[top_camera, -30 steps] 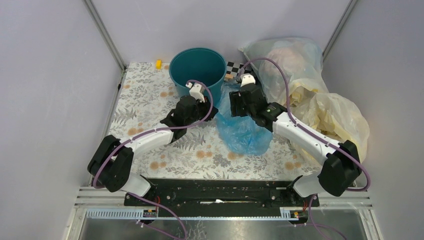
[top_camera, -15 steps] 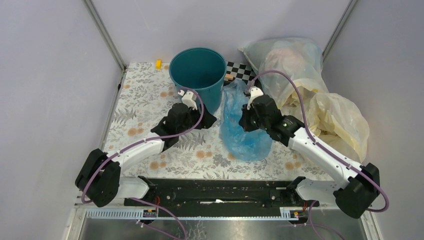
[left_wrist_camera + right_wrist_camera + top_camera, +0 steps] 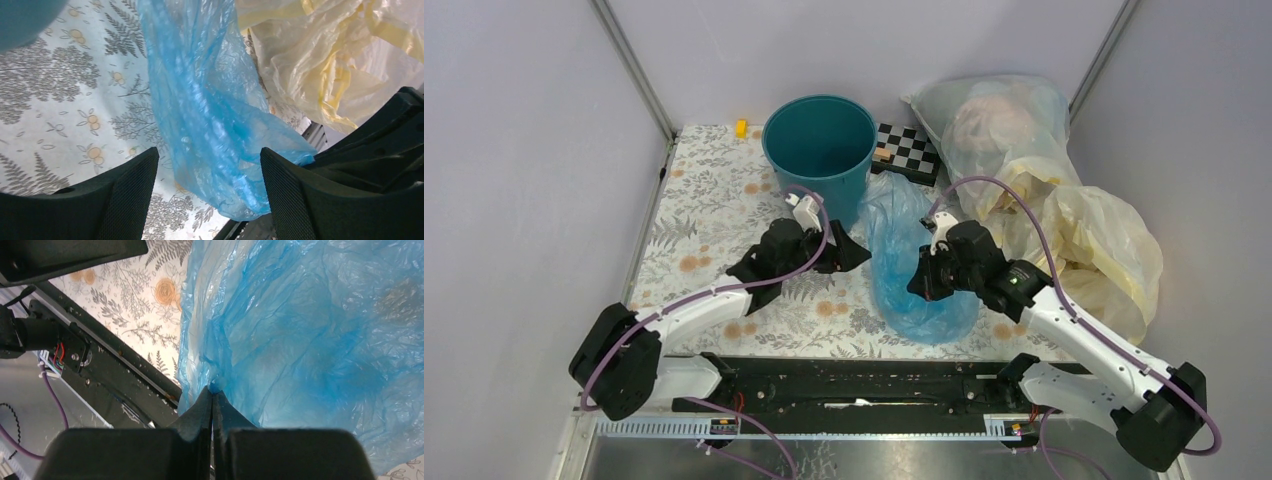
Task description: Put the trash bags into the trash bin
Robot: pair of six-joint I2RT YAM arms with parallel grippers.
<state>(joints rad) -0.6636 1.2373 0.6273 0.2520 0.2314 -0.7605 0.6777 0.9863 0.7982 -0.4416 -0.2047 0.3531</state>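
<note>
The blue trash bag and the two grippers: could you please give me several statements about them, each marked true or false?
1. The right gripper is shut on a fold of the blue trash bag. True.
2. The left gripper is shut. False: its fingers stand well apart, holding nothing.
3. The blue trash bag is inside the trash bin. False: it lies on the table, beside the bin.
4. The trash bin stands upright. True.
</note>
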